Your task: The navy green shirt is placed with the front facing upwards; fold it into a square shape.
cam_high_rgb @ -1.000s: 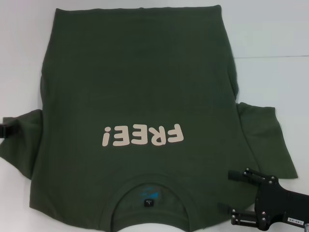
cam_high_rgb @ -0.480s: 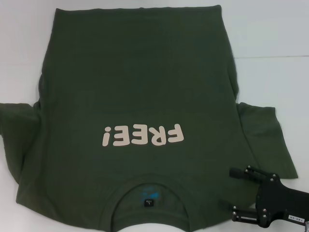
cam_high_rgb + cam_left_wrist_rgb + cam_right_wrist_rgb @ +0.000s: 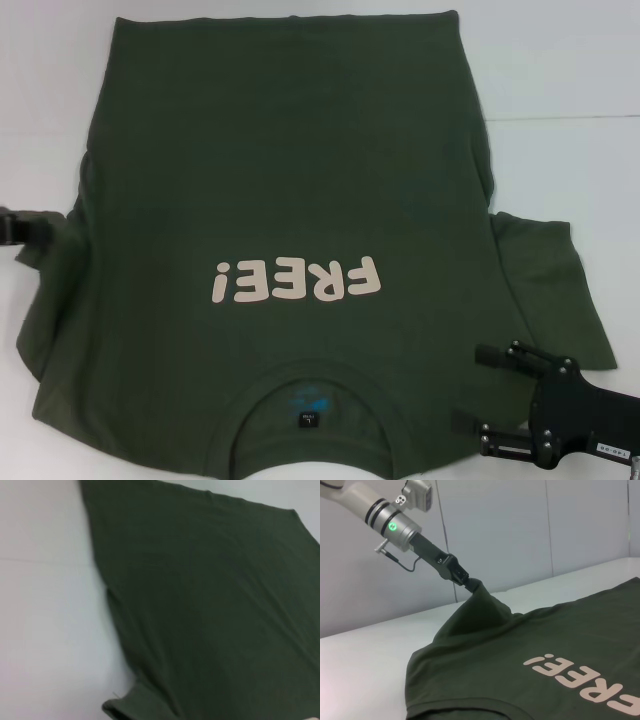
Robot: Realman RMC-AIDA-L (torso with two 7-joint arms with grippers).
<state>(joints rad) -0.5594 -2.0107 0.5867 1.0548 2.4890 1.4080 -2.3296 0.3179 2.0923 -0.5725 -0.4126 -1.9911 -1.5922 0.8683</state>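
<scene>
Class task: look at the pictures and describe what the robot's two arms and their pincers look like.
The left arm is a pale cylindrical tube with dark bands, a glowing green light and a thin dark cable, tapering into a slim black left pincer. The right pincer is black, with two slender parallel fingers, silver screws and a small white label.

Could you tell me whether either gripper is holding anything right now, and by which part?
The left gripper pinches the shirt by its left sleeve, lifted. The right gripper holds nothing.

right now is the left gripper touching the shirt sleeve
Touching. The right wrist view shows the left gripper pinching the shirt sleeve, lifting it into a peak.
</scene>
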